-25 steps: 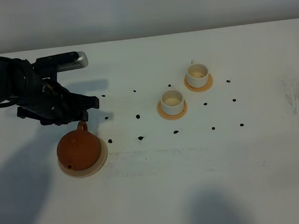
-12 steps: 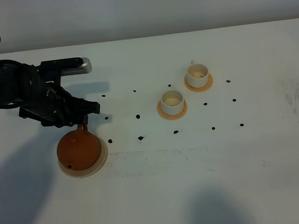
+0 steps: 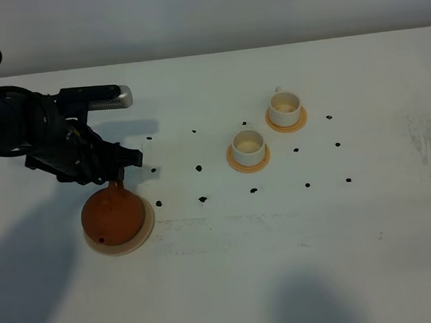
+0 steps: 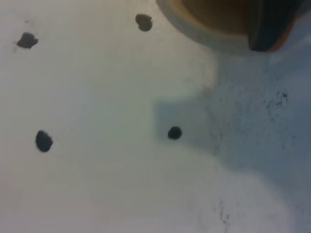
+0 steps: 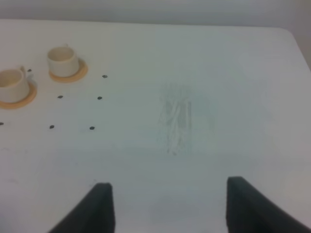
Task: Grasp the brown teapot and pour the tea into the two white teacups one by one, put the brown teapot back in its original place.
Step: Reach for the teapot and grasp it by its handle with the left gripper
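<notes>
The brown teapot (image 3: 113,217) sits on its beige disc coaster (image 3: 141,238) at the left, with its loop handle toward the arm. My left gripper (image 3: 128,161) hovers just behind that handle, jaws apart and holding nothing. In the left wrist view one dark fingertip (image 4: 268,28) overlaps the edge of the teapot (image 4: 214,10). Two white teacups (image 3: 248,145) (image 3: 285,108) stand on small orange coasters at the centre. They also show in the right wrist view, teacups (image 5: 62,59) (image 5: 9,83). I cannot make out any tea. My right gripper (image 5: 169,185) is open over bare table.
Several small black marks (image 3: 202,199) dot the white table around the cups. A scuffed patch (image 3: 428,148) lies near the right edge. Shadows fall along the table's front.
The left arm has shifted slightly, drawing its fingers a little closer over the teapot's handle. Teapot and cups have not moved.
</notes>
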`<state>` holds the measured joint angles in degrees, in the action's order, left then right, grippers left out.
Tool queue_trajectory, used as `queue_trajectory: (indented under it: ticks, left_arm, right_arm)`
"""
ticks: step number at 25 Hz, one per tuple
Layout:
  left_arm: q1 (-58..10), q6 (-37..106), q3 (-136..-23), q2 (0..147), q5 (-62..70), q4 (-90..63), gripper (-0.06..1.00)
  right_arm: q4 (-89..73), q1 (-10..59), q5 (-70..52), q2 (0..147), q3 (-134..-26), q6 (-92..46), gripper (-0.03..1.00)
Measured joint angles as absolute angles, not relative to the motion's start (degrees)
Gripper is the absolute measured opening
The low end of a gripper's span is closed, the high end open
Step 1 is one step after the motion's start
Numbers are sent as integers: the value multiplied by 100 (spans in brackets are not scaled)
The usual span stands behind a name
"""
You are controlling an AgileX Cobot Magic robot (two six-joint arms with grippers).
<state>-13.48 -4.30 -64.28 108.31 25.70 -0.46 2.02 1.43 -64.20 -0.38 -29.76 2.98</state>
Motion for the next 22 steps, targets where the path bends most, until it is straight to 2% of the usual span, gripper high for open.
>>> queue_trajectory:
  ticks: [22]
  left_arm:
    - [-1348, -366, -6428, 10831, 2418, 824, 46]
  right_arm:
    - [202, 143, -6420, -38, -2976, 298, 49]
